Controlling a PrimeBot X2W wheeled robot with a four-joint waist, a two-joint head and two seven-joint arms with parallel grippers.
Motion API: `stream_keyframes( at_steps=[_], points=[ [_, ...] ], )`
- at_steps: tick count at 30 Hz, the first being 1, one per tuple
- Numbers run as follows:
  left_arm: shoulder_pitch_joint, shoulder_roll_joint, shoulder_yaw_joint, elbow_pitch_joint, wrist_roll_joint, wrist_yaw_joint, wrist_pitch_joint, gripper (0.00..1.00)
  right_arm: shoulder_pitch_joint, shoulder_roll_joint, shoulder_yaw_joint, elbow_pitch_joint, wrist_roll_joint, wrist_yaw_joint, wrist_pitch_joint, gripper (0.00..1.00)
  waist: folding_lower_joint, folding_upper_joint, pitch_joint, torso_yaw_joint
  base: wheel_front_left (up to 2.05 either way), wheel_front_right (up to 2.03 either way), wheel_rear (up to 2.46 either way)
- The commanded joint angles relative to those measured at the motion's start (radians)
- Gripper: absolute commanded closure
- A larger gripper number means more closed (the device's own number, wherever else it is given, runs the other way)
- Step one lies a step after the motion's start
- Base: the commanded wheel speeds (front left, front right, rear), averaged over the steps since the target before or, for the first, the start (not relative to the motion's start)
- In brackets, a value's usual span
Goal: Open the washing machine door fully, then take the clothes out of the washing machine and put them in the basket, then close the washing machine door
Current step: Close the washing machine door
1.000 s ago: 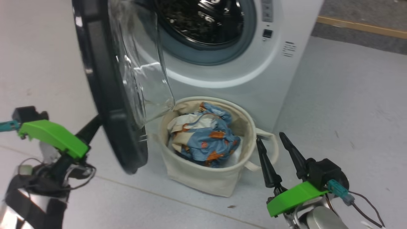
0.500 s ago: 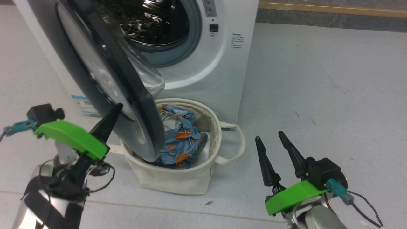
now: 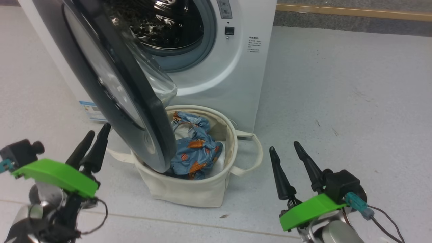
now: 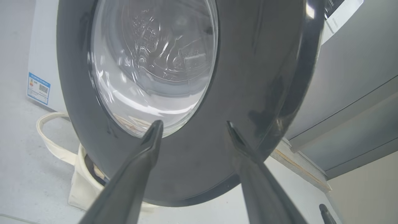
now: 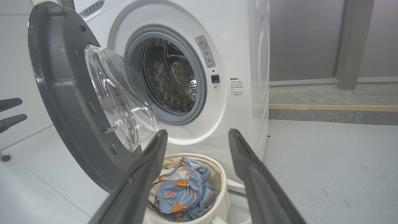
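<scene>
Head view: washing machine door just beside left tool.

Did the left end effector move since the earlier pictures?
Yes: left end effector drew back leftward from the washing machine door, away from the basket.

Round glass-centred door with glossy black rim half open, lower edge over the left side of the round cream canvas basket. Light blue, orange-printed clothes lie in the basket. Left gripper just left of the door; right gripper right of the basket, fingers parted.
</scene>
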Motion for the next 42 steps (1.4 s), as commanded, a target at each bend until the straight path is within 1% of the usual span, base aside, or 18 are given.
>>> stream_keyframes(
  at_steps=[1, 6, 13, 16, 19, 25, 35, 36, 37, 38, 42],
  points=[
    [-0.014, 0.049, 0.035, -0.057, 0.032, -0.007, -0.028, 0.0, -0.015, 0.011, 0.017, -0.037, -0.009, 0.007, -0.005, 0.0, 0.0, 0.0, 0.0, 0.006, 0.0, 0.0, 0.0],
    [0.064, 0.09, -0.015, -0.102, 0.151, -0.012, -0.133, 0.0, -0.013, 0.006, 0.017, -0.038, -0.008, 0.007, -0.005, 0.0, 0.0, 0.0, -0.001, 0.026, 0.0, 0.0, 0.0],
    [0.133, 0.163, -0.112, -0.117, 0.349, -0.015, -0.351, 0.0, -0.022, 0.002, 0.017, -0.042, -0.008, 0.007, -0.005, 0.0, 0.0, 0.0, 0.01, 0.047, 0.0, 0.0, 0.0],
    [0.145, 0.18, -0.141, -0.103, 0.398, -0.016, -0.449, 0.0, -0.023, -0.001, 0.017, -0.043, -0.008, 0.007, -0.005, 0.0, 0.0, 0.0, 0.014, 0.055, 0.0, 0.0, 0.0],
    [0.16, 0.19, -0.166, -0.073, 0.423, -0.016, -0.516, 0.0, -0.027, -0.006, 0.017, -0.047, -0.006, 0.007, -0.005, 0.0, 0.0, 0.0, 0.019, 0.058, 0.0, 0.0, 0.0],
    [0.167, 0.181, -0.181, -0.048, 0.405, -0.016, -0.544, 0.0, -0.028, -0.017, 0.014, -0.056, -0.004, 0.007, -0.005, 0.0, 0.0, 0.0, 0.027, 0.065, 0.0, 0.0, 0.0],
    [0.165, 0.163, -0.181, -0.033, 0.398, -0.016, -0.551, 0.0, -0.029, -0.028, 0.022, -0.064, 0.008, 0.007, -0.005, 0.0, 0.0, 0.0, 0.029, 0.071, 0.0, 0.0, 0.0],
    [0.166, 0.161, -0.179, -0.034, 0.4, -0.016, -0.551, 0.0, -0.029, -0.029, 0.025, -0.064, 0.012, 0.007, -0.005, 0.01, 0.0, 0.0, 0.028, 0.072, 0.0, 0.0, 0.0],
    [0.167, 0.158, -0.176, -0.035, 0.401, -0.016, -0.551, 0.0, -0.03, -0.029, 0.029, -0.065, 0.016, 0.007, -0.005, 0.5, 0.0, 0.0, 0.027, 0.073, 0.0, 0.0, 0.0],
    [0.169, 0.155, -0.173, -0.037, 0.402, -0.016, -0.551, 0.0, -0.034, -0.029, 0.034, -0.068, 0.02, 0.007, -0.005, 1.0, 0.0, 0.0, 0.027, 0.074, 0.0, 0.0, 0.0],
    [0.176, 0.141, -0.165, -0.036, 0.404, -0.016, -0.551, 0.0, -0.058, -0.024, 0.074, -0.147, 0.028, 0.007, -0.005, 1.0, 0.0, 0.0, 0.023, 0.087, 0.0, 0.0, 0.0]
  ],
)
